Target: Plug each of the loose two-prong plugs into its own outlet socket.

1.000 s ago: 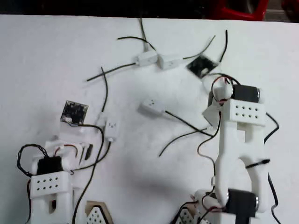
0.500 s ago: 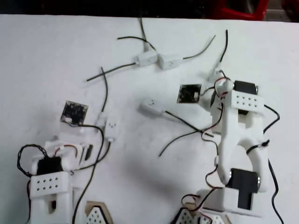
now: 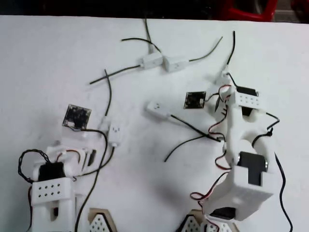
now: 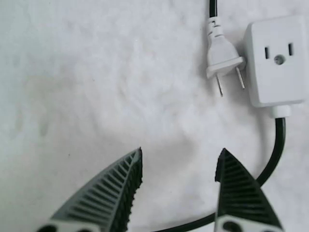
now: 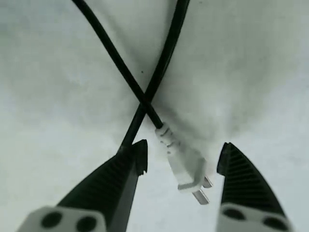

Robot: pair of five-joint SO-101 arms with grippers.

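The white tabletop [image 3: 43, 53] carries everything. The right arm [image 3: 240, 140] stretches across its right side, and the left arm [image 3: 48, 186] sits folded at the near left corner.

The left gripper [image 4: 180, 152] hangs above bare tabletop with its fingers spread wide and nothing between them. The right gripper [image 5: 183, 146] is just as wide open. Its fingers stand on either side of the right plug [image 5: 187, 169] without touching it.

Beyond the left gripper lies the left socket [image 4: 274, 60], face up with two slots and a round hole showing. The left plug [image 4: 223, 60] lies just beside it, its flange against the socket's side and both prongs bare on the tabletop, not inserted.

In the high view a middle socket [image 3: 158, 109] lies alone near the centre, and its black cord [image 3: 188, 126] runs toward the right arm. At the far side, a far socket [image 3: 175, 63] butts end to end against a white block [image 3: 152, 60]; whether the two are plugged together I cannot tell.

The right plug is white, its two prongs are bare, and it is in no socket. Just past it, two black crossed cords [image 5: 145, 99] overlap, and one of them leads into the plug.
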